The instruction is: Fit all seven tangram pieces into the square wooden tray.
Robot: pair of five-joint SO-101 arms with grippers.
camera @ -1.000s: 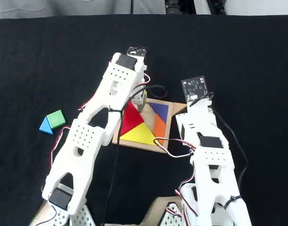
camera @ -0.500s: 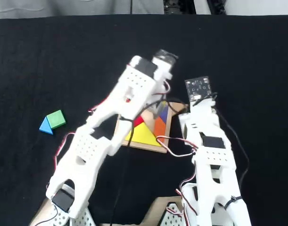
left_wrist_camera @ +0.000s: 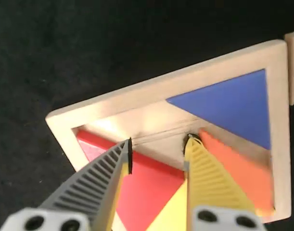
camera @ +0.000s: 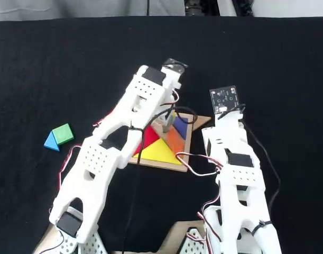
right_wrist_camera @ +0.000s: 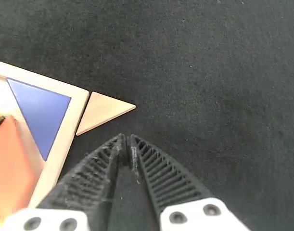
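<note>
The square wooden tray [camera: 184, 159] lies mid-table and holds a red triangle [camera: 147, 138], a yellow triangle [camera: 159, 151], an orange piece [camera: 175, 139] and a blue triangle [camera: 181, 123]. My left gripper [camera: 168, 125] hangs just above the tray's bare strip, open, with nothing between its fingers [left_wrist_camera: 123, 156]. In the left wrist view the tray rim [left_wrist_camera: 151, 86], blue triangle [left_wrist_camera: 228, 103] and red triangle [left_wrist_camera: 147, 183] lie below it. A plain wooden triangle [right_wrist_camera: 103, 111] rests against the tray's outer edge [right_wrist_camera: 65, 139]. My right gripper [right_wrist_camera: 126, 144] is shut and empty, just short of that triangle.
A green square [camera: 63, 133] and a small blue triangle [camera: 50, 141] lie together on the black cloth far left of the tray. The wooden triangle [camera: 201, 121] sits between the tray and the right arm [camera: 224, 100]. Open cloth lies all around.
The left arm shifted slightly right; its gripper stayed over the tray's far side, near its middle. The right arm stayed put.
</note>
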